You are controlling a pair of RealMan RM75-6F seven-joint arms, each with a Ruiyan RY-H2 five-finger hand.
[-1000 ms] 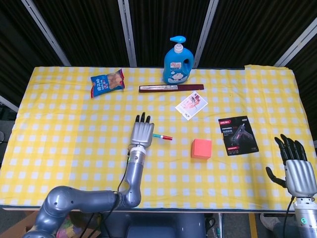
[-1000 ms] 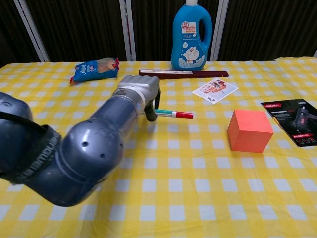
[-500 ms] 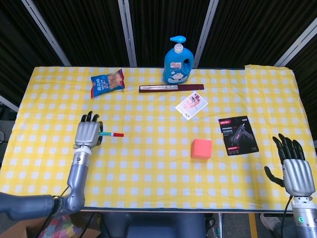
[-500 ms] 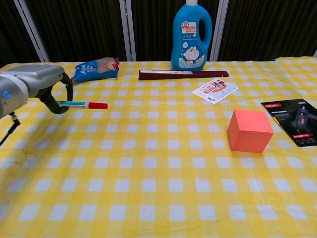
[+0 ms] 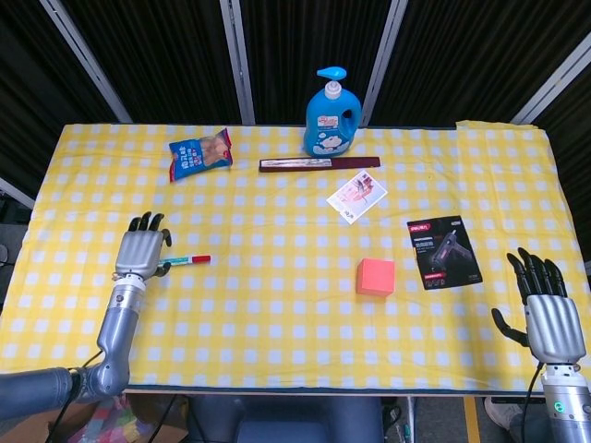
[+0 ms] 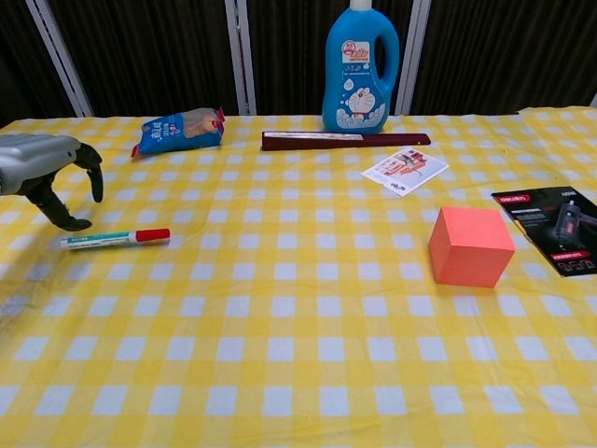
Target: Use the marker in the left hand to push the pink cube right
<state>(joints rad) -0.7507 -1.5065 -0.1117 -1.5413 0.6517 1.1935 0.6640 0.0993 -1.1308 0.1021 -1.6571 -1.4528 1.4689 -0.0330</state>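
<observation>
The left hand (image 6: 42,173) has withdrawn to the far left of the yellow-and-white checked worktop (image 5: 277,305) and has released the green-and-white marker with the red cap (image 6: 115,239). One second ago the hand held the marker near the middle of the worktop, a short way left of the cube; half a second ago it carried the marker well to the left. The marker now lies flat on the cloth, red cap pointing right, just below and right of the hand. In the chest view the fingers (image 6: 93,170) are apart and curved, with nothing between them. Whether the lowest fingertip touches the marker's left end cannot be determined.

The pink-orange cube (image 5: 376,276) sits right of centre, well apart from the marker and the left hand. Its position matches the earlier frames; no push has occurred. The black glue-gun package (image 5: 444,251) lies beside it on the right.

The right hand (image 5: 545,309) hangs off the near right corner, fingers extended and spread, holding nothing, and has barely shifted.

Assessment: the task has moved on, with the marker carried left and set down.
</observation>
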